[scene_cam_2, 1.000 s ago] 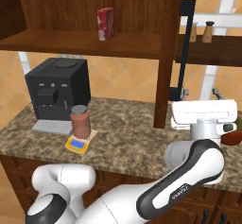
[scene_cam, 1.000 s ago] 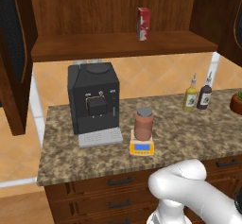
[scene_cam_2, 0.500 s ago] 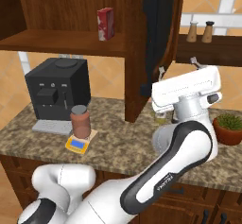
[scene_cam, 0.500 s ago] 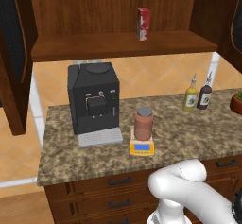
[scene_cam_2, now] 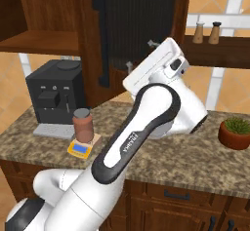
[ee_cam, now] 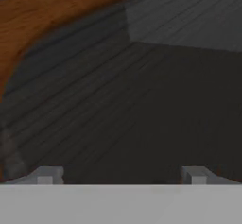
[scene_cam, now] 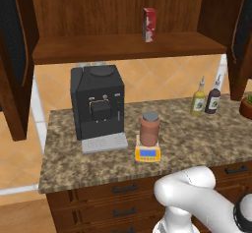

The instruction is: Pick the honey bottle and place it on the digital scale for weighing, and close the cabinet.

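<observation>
The stout reddish-brown honey bottle [scene_cam: 149,129] with its grey lid is seen standing on the small yellow digital scale [scene_cam: 147,153], just right of the black coffee machine [scene_cam: 97,103]. The dark ribbed door [scene_cam_2: 139,18] of the brown wooden cabinet has been swung partway shut over the last second. The gripper [ee_cam: 120,176], fingertips apart and empty, is pressed against its panel; the left door [scene_cam: 15,55] is judged still open.
</observation>
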